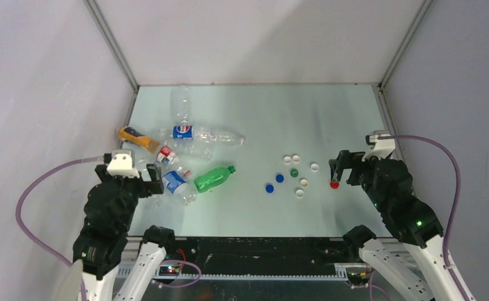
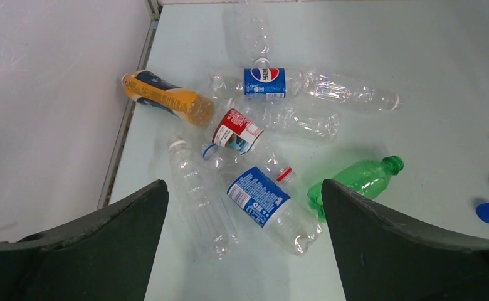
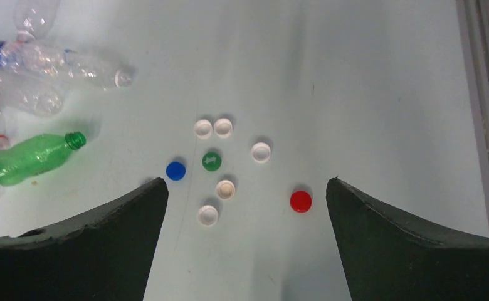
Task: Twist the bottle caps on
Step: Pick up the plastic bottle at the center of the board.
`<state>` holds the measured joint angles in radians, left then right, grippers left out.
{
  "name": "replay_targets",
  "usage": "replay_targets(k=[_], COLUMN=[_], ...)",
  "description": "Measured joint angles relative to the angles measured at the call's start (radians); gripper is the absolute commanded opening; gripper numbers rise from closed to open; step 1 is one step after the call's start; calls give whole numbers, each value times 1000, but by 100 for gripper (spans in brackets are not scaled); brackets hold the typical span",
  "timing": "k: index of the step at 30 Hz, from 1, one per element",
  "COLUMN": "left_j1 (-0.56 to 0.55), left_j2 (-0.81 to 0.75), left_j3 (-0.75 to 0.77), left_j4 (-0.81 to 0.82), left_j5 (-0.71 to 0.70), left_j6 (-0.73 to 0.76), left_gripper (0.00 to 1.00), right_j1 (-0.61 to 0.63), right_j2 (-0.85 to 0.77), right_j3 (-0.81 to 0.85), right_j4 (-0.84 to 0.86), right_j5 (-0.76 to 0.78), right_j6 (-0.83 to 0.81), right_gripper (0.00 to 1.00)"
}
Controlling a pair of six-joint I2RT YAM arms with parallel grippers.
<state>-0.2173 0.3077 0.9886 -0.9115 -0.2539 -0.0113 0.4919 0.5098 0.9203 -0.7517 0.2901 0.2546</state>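
Bottles (image 1: 182,132) lie jumbled together on the left of the surface (image 1: 261,113), with the left hand (image 2: 243,188) spread wide and empty over them. Bottle caps (image 1: 294,173) lie scattered right of centre, where the right hand (image 3: 247,185) is spread and empty near the red cap (image 3: 301,201).

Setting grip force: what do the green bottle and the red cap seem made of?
The green bottle is probably thin plastic, translucent and glossy; light shows through its walls. The red cap is probably moulded plastic: opaque, smooth, evenly coloured.
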Motion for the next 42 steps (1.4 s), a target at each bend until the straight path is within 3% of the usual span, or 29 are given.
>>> replay_targets(k=[5, 17, 25, 31, 42], left_j1=[0, -42, -211, -264, -343], left_j2=[128, 534, 762, 959, 1038], left_j3=[-10, -136, -117, -55, -53], left_j4=[75, 246, 280, 258, 245], left_j5=[21, 266, 203, 129, 137], left_j6=[11, -33, -49, 13, 180], left_gripper=[100, 100, 100, 100, 99], right_j1=[0, 0, -10, -17, -18], right_j2=[45, 90, 193, 203, 212], right_j3=[0, 0, -2, -3, -3], right_j4=[-34, -51, -55, -55, -52], right_j5=[-35, -117, -180, -210, -253], right_j6=[0, 9, 23, 24, 28], right_gripper=[99, 99, 99, 99, 99])
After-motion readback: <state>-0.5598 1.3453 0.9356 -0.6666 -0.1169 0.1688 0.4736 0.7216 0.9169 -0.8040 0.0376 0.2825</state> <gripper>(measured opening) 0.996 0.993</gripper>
